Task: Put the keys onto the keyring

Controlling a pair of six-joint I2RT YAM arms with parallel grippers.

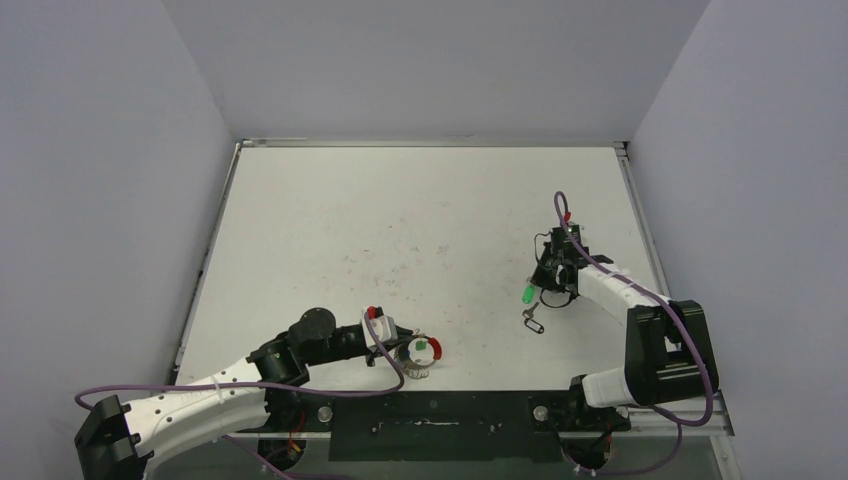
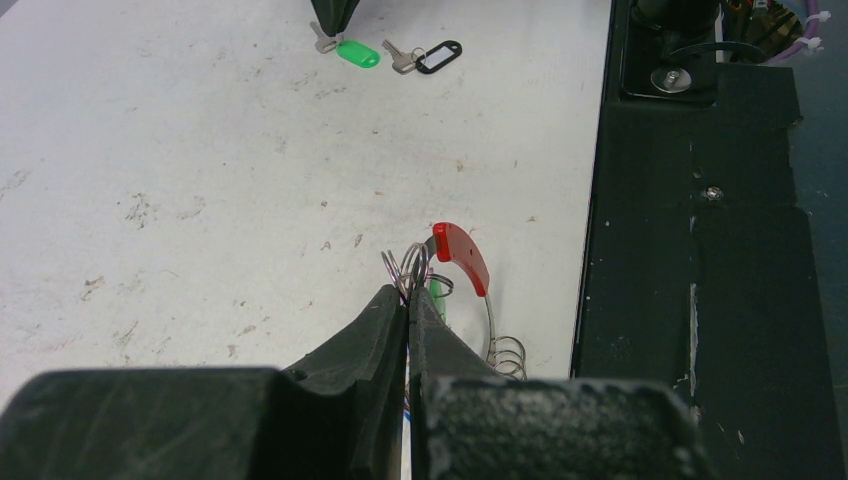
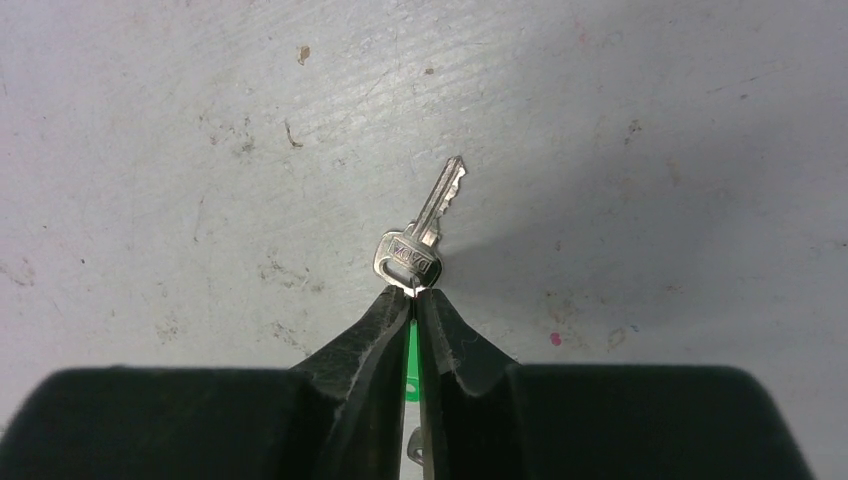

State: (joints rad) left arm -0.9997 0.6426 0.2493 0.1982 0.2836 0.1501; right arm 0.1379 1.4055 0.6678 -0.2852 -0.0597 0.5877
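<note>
The keyring (image 1: pixel 428 356) is a silvery coil loop with a red section (image 2: pixel 462 257), near the table's front edge. My left gripper (image 2: pixel 410 288) is shut on its coil (image 2: pixel 418 265). A green key head (image 2: pixel 437 292) shows inside the loop, mostly hidden by the fingers. My right gripper (image 3: pixel 414 292) is shut on the head of a silver-shafted key (image 3: pixel 420 235) with a green tag (image 1: pixel 527 294), low at the table. That green tag also shows in the left wrist view (image 2: pixel 357 52), beside my right gripper (image 1: pixel 553 277).
A second silver key with a black-framed tag lies just in front of the green tag; it also shows in the left wrist view (image 2: pixel 425 57). The black base plate (image 2: pixel 700 250) runs along the table's near edge, close to the keyring.
</note>
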